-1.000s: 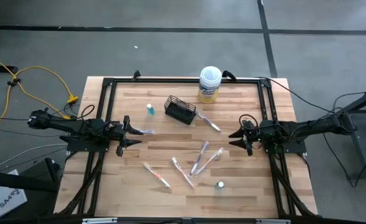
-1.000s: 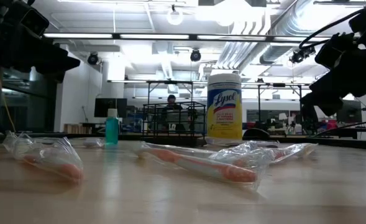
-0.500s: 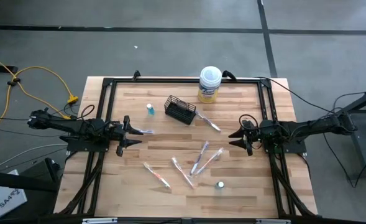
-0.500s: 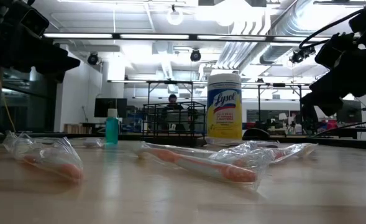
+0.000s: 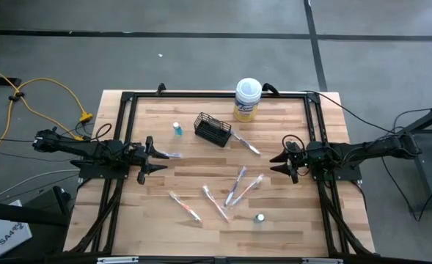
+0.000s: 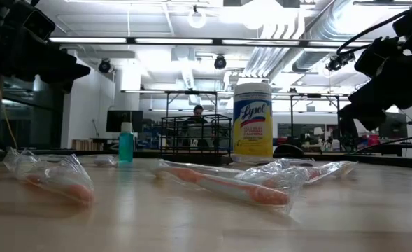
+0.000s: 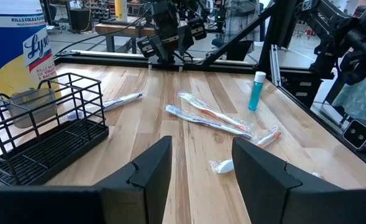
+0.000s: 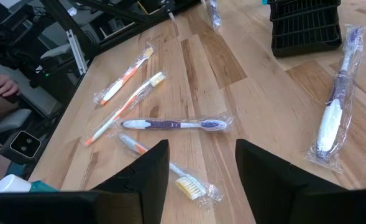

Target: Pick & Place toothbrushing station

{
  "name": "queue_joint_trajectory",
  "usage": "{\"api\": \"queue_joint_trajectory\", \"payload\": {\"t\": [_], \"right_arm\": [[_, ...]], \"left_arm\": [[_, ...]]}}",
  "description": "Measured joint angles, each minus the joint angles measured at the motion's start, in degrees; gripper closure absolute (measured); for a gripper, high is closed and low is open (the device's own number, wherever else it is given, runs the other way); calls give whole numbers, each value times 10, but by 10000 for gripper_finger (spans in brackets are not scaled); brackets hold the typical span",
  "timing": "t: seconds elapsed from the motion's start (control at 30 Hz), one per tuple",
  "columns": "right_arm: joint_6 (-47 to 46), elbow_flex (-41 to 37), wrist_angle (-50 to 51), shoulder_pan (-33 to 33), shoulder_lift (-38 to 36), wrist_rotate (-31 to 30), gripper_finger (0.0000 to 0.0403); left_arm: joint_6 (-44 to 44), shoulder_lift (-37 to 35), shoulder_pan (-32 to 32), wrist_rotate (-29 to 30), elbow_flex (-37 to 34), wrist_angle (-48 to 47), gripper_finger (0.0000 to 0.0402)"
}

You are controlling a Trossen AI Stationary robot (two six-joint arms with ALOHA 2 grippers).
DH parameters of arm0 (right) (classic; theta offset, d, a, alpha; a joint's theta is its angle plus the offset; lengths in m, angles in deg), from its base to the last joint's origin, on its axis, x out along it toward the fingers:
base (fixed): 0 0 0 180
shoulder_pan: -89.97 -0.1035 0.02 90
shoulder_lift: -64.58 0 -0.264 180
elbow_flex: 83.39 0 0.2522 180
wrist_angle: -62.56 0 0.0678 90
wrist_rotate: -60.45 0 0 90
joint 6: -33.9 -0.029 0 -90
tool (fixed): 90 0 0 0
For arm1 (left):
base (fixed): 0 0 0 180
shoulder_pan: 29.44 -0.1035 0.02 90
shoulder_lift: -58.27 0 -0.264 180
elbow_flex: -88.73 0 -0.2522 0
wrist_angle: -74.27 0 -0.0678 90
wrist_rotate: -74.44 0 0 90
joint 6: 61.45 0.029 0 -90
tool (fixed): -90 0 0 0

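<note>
The black wire-mesh basket [image 5: 213,130] stands on the table's far middle; it also shows in the left wrist view [image 7: 40,124]. Several wrapped toothbrushes lie flat on the wood: one by my left gripper [image 5: 170,155], one right of the basket [image 5: 246,144], and a group in the near middle [image 5: 238,185], also seen in the right wrist view [image 8: 170,124]. One white-capped teal bottle [image 5: 177,129] stands left of the basket, another [image 5: 260,218] at the near right. My left gripper [image 5: 148,158] hovers open at the table's left. My right gripper [image 5: 283,163] hovers open at the right. Both are empty.
A white-lidded, yellow-labelled canister [image 5: 248,99] stands at the far edge, just right of the basket. A black frame [image 5: 127,103] runs round the table's edges. Bare wood lies between the two grippers. A person [image 6: 197,110] shows far behind the table.
</note>
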Motion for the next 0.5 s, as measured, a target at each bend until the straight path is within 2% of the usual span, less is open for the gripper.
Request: {"api": "queue_joint_trajectory", "payload": {"t": [0.4, 0.5], "right_arm": [[0, 0, 0, 0, 0, 0, 227], [0, 0, 0, 0, 0, 0, 227]], "left_arm": [[-11, 0, 0, 3, 0, -2, 238], [2, 0, 0, 33, 13, -7, 238]]}}
